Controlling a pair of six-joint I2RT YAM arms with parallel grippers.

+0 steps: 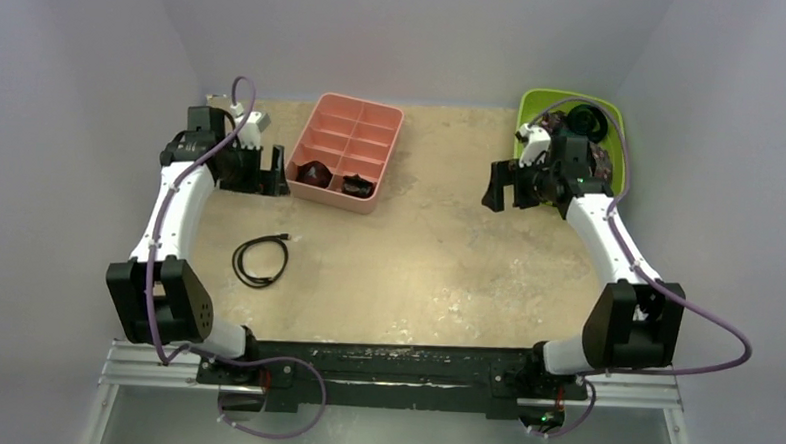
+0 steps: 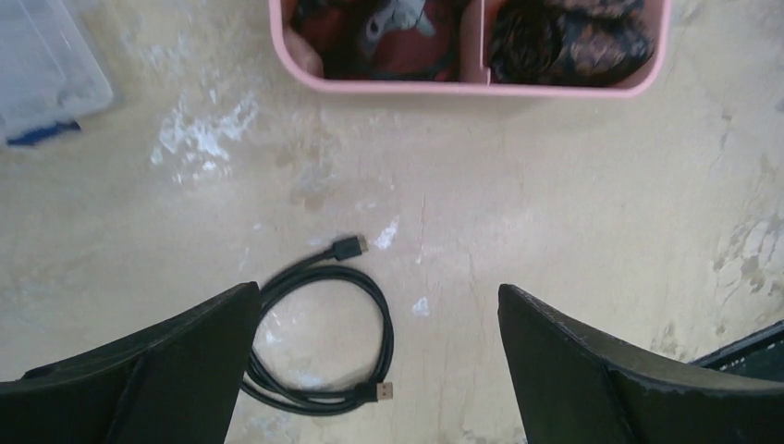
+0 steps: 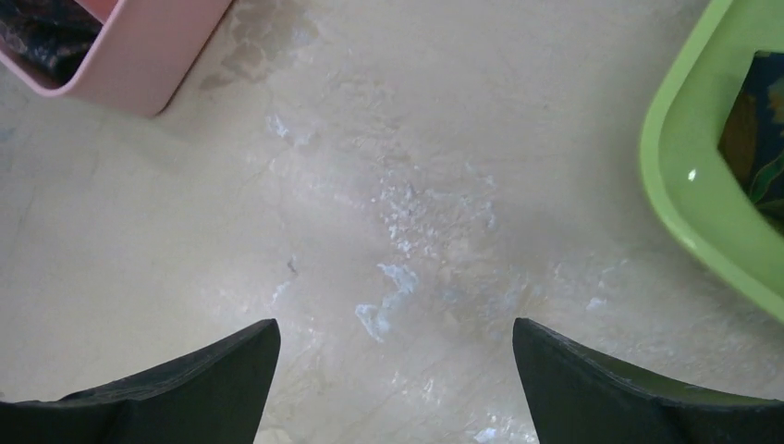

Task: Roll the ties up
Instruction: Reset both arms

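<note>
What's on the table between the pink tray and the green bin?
Only bare tabletop, per the right wrist view; the right gripper hangs over it.

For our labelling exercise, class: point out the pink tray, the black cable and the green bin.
pink tray (image 2: 416, 88): left wrist view, on its near wall.
black cable (image 2: 349, 247): left wrist view, on its upper plug.
green bin (image 3: 689, 176): right wrist view, on its inner side wall.
</note>
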